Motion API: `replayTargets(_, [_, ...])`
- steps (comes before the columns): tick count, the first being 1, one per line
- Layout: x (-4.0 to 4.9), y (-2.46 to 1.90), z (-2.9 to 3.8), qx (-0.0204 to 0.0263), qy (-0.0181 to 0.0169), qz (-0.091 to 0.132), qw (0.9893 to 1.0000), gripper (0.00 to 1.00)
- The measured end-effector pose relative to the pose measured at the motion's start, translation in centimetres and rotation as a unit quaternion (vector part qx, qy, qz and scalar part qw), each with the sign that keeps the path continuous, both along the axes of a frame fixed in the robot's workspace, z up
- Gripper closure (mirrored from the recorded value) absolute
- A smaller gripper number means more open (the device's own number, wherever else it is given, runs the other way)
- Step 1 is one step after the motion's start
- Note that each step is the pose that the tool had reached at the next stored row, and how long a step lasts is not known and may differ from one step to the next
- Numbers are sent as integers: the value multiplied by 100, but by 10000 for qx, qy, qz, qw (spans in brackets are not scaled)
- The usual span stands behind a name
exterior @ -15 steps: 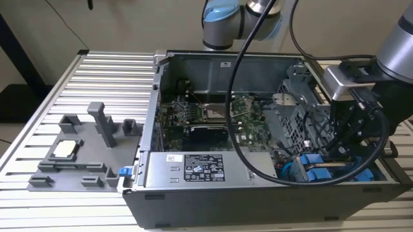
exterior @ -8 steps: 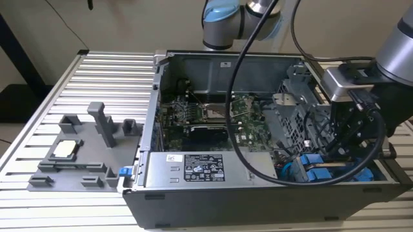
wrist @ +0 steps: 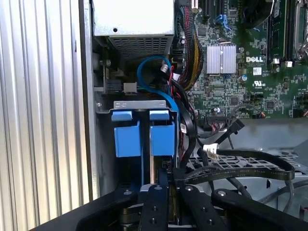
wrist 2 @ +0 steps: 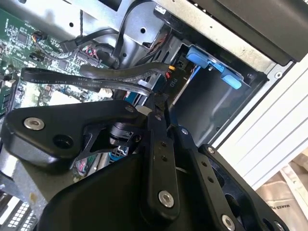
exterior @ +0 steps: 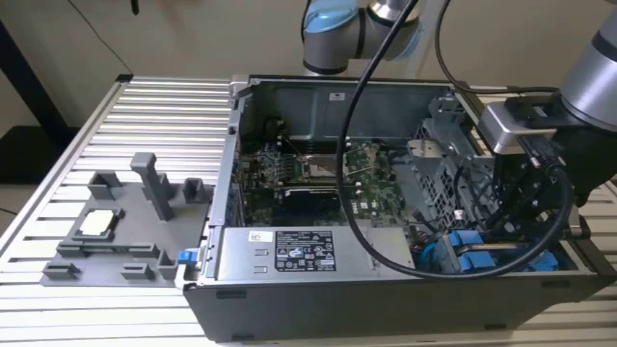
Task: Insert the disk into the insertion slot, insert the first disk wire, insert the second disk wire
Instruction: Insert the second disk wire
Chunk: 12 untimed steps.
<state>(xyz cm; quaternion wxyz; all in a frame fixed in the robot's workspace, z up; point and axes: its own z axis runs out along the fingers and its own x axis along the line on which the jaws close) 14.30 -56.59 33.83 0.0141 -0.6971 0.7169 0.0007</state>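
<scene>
An open dark grey metal computer case (exterior: 405,307) is seen lying on a ribbed aluminium bench (exterior: 144,116) in the exterior view. Inside it, a green printed circuit board (exterior: 371,184) and a grey box with a black-and-white sticker (exterior: 303,251) are visible. The black robot hand (wrist: 160,180) is lowered into the case corner at the exterior view's right, among black flat cables (wrist: 240,166). In the first wrist view, two bright blue plastic carrier tabs (wrist: 143,132) are seen side by side, seated in the dark grey rectangular drive bay (wrist: 139,104), just beyond the hand's fingertips. Whether the disk itself sits between them cannot be told. The fingers are brought close together; whether anything is pinched between them cannot be told. A looped blue round cable (wrist: 154,77) is seen above the bay.
</scene>
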Motion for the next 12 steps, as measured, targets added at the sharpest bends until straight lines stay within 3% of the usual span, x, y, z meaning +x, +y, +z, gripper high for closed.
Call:
replayTargets(4, [0, 0, -1, 1, 1, 0, 10000, 83])
replayTargets(5, [0, 0, 1, 2, 1, 0, 10000, 76])
replayTargets(6, [0, 0, 16, 1, 2, 0, 10000, 76])
replayTargets(12, [0, 0, 254, 0, 13, 0, 10000, 76])
